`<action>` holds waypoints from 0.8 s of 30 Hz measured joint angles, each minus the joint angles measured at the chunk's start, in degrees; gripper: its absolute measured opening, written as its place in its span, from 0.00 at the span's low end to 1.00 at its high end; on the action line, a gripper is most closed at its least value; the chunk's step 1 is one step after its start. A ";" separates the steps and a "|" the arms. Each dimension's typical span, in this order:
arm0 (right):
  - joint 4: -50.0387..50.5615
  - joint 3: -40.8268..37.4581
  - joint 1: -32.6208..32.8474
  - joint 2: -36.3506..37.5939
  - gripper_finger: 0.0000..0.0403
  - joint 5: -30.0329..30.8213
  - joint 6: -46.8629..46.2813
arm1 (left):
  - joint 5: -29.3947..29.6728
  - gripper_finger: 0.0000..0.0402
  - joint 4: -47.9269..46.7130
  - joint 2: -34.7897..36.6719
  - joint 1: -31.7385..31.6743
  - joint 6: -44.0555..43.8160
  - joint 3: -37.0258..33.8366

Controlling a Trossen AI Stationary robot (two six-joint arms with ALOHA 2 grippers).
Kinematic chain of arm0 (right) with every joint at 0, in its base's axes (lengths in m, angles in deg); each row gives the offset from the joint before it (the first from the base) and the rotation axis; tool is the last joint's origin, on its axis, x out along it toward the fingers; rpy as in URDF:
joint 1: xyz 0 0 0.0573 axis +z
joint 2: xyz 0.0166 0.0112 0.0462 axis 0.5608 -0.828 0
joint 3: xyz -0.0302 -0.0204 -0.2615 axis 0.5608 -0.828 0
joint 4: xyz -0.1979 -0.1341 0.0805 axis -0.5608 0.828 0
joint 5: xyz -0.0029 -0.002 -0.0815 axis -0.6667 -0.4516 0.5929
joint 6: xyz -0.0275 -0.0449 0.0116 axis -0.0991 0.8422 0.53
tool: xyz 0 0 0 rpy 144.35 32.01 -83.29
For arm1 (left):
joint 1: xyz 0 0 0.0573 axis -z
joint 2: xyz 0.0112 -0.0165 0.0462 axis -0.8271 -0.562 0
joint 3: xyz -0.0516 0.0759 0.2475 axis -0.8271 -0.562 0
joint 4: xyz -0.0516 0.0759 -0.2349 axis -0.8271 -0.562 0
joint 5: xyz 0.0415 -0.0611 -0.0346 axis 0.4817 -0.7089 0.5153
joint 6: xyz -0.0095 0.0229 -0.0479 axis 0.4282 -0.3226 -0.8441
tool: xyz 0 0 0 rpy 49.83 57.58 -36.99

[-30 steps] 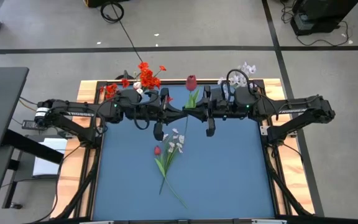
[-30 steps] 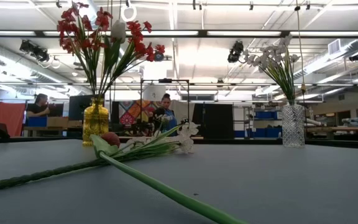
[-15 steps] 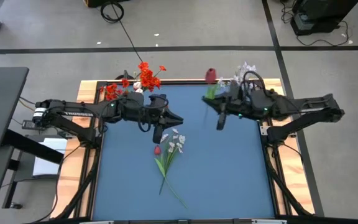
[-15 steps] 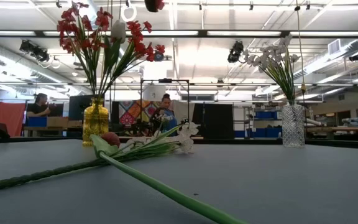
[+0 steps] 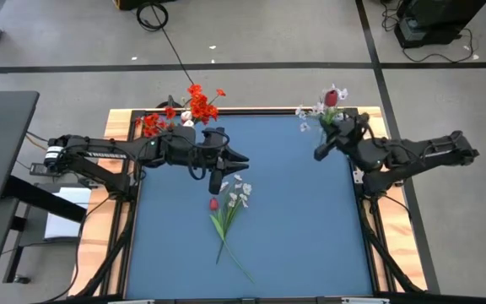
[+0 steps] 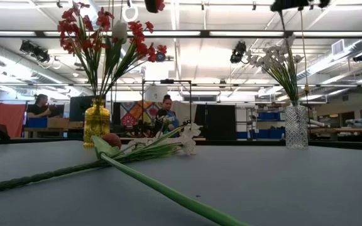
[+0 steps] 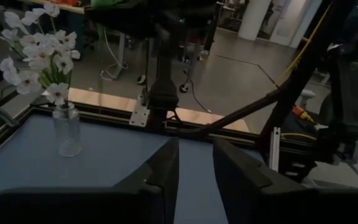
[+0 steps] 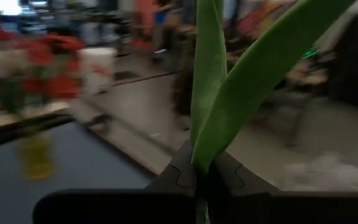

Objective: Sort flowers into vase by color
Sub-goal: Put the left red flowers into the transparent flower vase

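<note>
Above white bouquet [image 5: 315, 110], red tulip [image 5: 332, 98] (stem hidden)

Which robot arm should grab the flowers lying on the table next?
Left. Its end effector hangs empty just beside the flowers on the table. The right end effector already grips a red tulip near the clear vase.

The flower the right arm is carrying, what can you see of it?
It is a red flower with a dark red bloom on a green stem, and long smooth leaves that look like plastic. The right gripper is shut on its stem, holding it up over the white bouquet in the clear vase at the table's far right corner.
</note>
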 joint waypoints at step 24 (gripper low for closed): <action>-37.43 -22.49 -22.36 13.93 0.04 -8.02 22.92 | 1.92 0.26 0.91 -0.02 -1.00 -0.17 0.00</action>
